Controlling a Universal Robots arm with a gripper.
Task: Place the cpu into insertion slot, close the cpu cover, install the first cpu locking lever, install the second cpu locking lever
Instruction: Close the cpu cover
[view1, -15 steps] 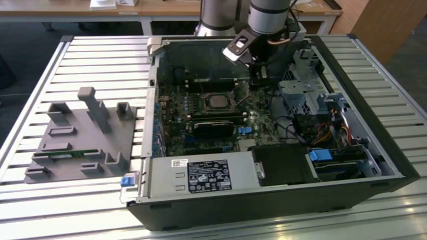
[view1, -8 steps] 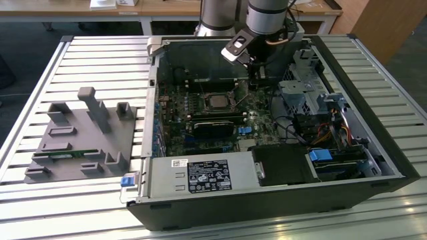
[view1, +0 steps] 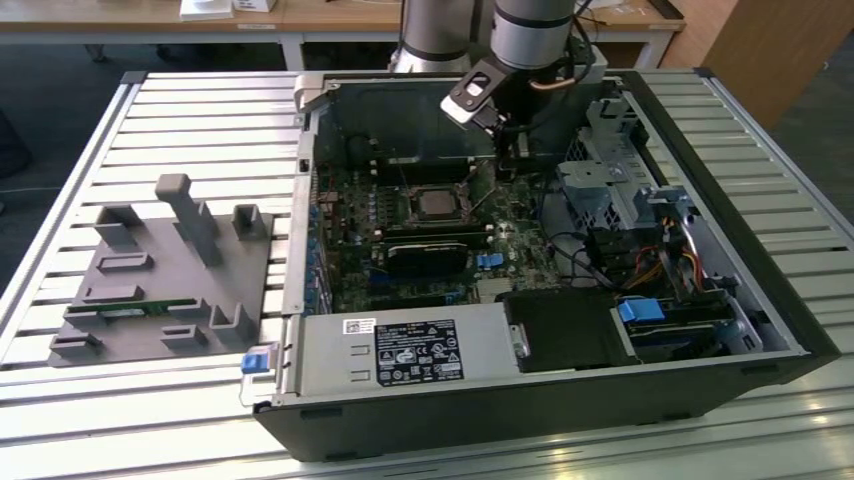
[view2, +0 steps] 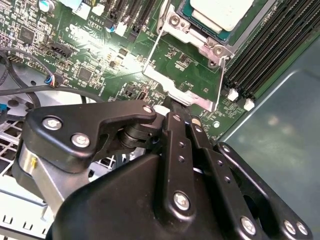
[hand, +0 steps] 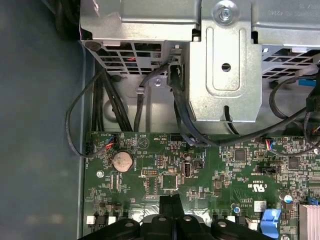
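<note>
The cpu (view2: 220, 12), a silver-grey square, lies in the insertion slot (view2: 197, 37) on the green motherboard; in the exterior view the cpu (view1: 435, 204) sits mid-board inside the open case. The cpu cover (view2: 180, 90) stands tilted up off the slot, hinged at the slot's edge, and green board shows through its window. My gripper (view2: 170, 107) is shut, and its black fingertips rest against the cover's free end. The same gripper (hand: 170, 202) hangs low over the board, and my gripper (view1: 505, 150) reaches down behind the slot. I cannot make out the locking levers.
Black memory slots (view2: 265, 55) run beside the slot, with the case wall (view2: 280, 135) past them. A metal drive cage (hand: 225, 60) and loose cables (hand: 100, 115) lie near the gripper. A black block (view1: 427, 255) and power supply (view1: 400, 350) sit nearer the front. A grey fixture (view1: 167, 270) stands at the exterior view's left.
</note>
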